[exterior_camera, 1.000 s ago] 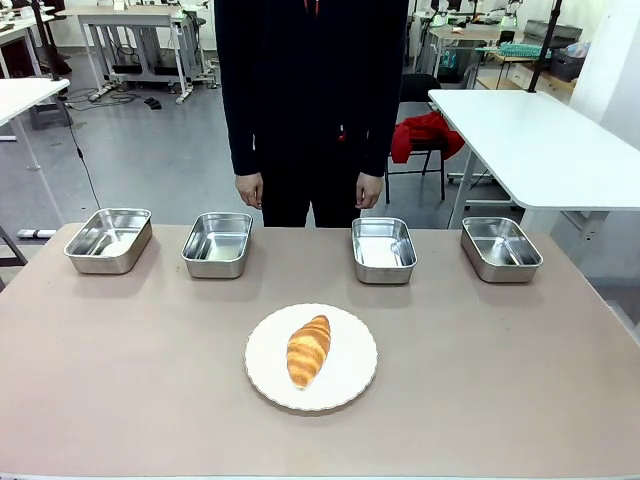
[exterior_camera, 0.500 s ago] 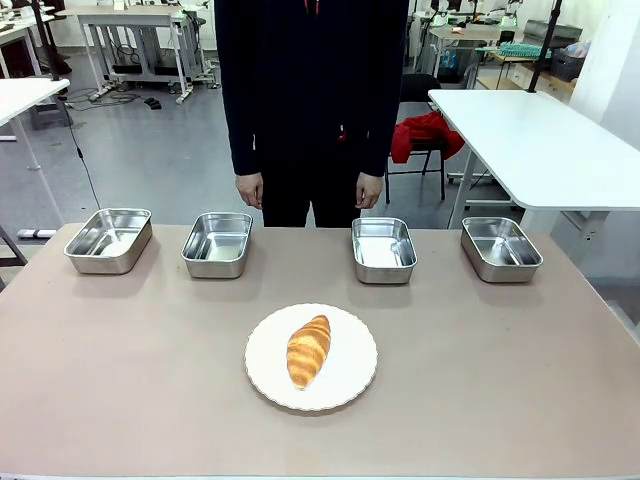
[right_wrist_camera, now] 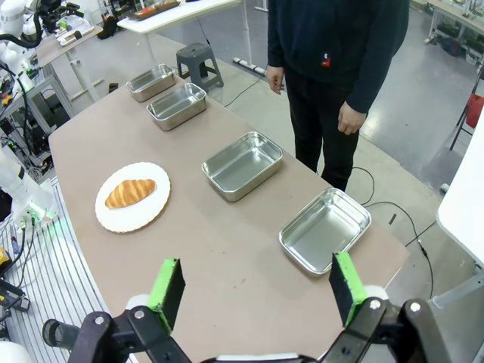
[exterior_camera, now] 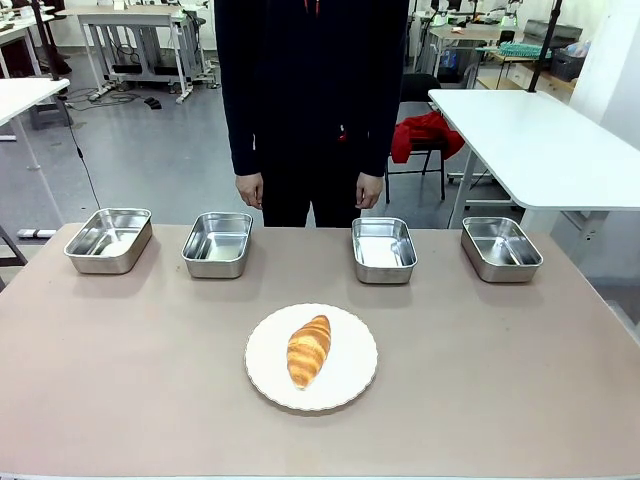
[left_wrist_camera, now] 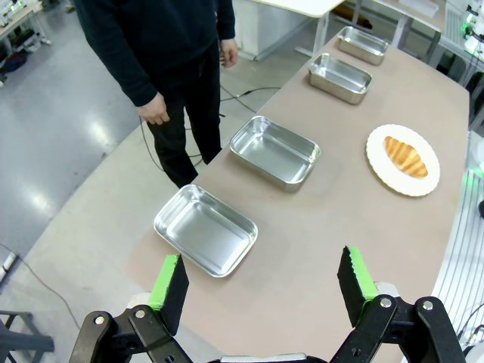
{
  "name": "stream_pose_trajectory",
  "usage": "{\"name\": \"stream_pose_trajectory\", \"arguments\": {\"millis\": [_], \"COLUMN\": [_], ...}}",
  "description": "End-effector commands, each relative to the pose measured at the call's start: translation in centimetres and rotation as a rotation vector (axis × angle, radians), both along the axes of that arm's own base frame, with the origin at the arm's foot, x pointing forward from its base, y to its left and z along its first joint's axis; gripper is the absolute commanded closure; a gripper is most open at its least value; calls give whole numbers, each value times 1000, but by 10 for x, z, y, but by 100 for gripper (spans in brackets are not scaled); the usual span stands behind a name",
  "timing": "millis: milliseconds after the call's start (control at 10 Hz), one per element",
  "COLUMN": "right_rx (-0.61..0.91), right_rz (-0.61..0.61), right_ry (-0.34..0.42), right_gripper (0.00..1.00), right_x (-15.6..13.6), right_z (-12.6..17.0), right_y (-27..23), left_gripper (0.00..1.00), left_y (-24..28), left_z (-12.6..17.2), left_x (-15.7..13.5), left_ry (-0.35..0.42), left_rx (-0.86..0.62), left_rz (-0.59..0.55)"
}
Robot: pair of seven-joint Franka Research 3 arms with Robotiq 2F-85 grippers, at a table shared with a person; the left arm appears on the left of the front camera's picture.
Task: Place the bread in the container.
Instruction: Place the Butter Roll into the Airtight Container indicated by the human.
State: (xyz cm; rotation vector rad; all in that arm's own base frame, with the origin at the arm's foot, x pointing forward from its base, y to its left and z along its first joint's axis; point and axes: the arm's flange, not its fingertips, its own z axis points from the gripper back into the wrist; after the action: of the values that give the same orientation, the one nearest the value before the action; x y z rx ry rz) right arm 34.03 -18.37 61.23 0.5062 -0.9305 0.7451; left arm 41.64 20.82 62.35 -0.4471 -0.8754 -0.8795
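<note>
Nothing has shifted: the golden-brown ridged croissant point(exterior_camera: 308, 350) lies untouched on the round white plate point(exterior_camera: 262, 378), with four shiny rectangular steel pans point(exterior_camera: 216, 268) lined up beyond the plate on the tabletop point(exterior_camera: 120, 380). Left claw point(left_wrist_camera: 261, 272) and right claw point(right_wrist_camera: 255, 276) hang spread and empty, so the pick-up has not begun.

1. We are looking at a lab or workshop hall: a glossy grey floor point(exterior_camera: 150, 160) is stretching far behind the brown table point(exterior_camera: 120, 380).
2. We are seeing white worktables point(exterior_camera: 540, 140) and a metal-framed bench point(exterior_camera: 130, 20) standing around it, some loaded with gear.
3. We are noticing a black cable point(exterior_camera: 84, 165) trailing across the floor, a dark stool point(right_wrist_camera: 198, 60), and a chair point(exterior_camera: 427, 135) draped with a red garment.
</note>
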Motion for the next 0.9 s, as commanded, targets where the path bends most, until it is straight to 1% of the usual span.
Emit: {"name": "stream_pose_trajectory", "arguments": {"millis": [0, 800], "right_rx": [12, 12], "right_rz": [9, 9], "right_ry": [-20, -20], "right_gripper": [0, 0], "right_x": [1, 1], "right_z": [2, 2], "right_y": [1, 1], "left_gripper": [0, 0], "left_y": [0, 0], "left_z": [1, 1], "left_x": [-1, -1], "left_ry": [-13, -13], "left_rx": [1, 1], "left_rz": [-9, -9]}}
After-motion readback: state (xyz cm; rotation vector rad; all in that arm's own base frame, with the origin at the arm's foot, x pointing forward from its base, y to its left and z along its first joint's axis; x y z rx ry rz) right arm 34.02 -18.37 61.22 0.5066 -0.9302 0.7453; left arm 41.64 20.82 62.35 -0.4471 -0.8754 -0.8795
